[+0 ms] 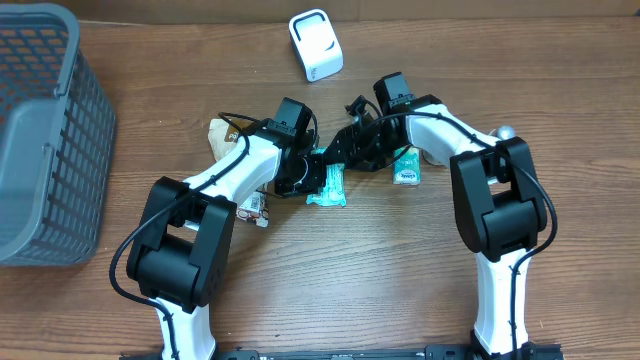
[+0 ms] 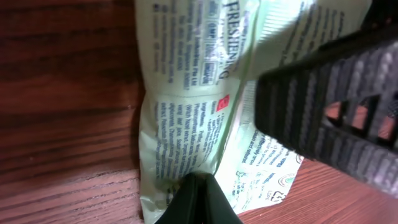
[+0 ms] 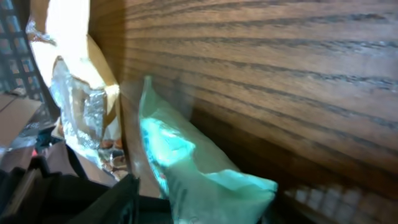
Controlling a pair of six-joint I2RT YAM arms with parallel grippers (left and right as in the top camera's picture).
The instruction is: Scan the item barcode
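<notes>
Here, at the middle of the table (image 1: 400, 290), both arms meet over a teal packet (image 1: 328, 187) lying flat on the wood. The left gripper (image 1: 305, 178) is closed tight, pinching the packet's edge. In its wrist view the dark fingertips (image 2: 196, 200) come together on the lower rim of the printed wrapper (image 2: 186, 124). The right gripper (image 1: 335, 155) reaches in from the other side. One of its ribbed fingers (image 2: 329, 106) lies across the packet's upper right, and its fingers stand half open, though whether they grip cannot be told. From the right wrist the packet (image 3: 186, 168) shows as a crumpled teal fold on the wood, with pale wrappers (image 3: 81, 112) just behind it. A second packet (image 1: 406, 168), green, lies near the right arm, apart from the first. The white scanner (image 1: 316, 45) stands well apart at the far edge of the table, and a grey basket (image 1: 95, 110) sits at the far left. No barcode is legible in any view.
</notes>
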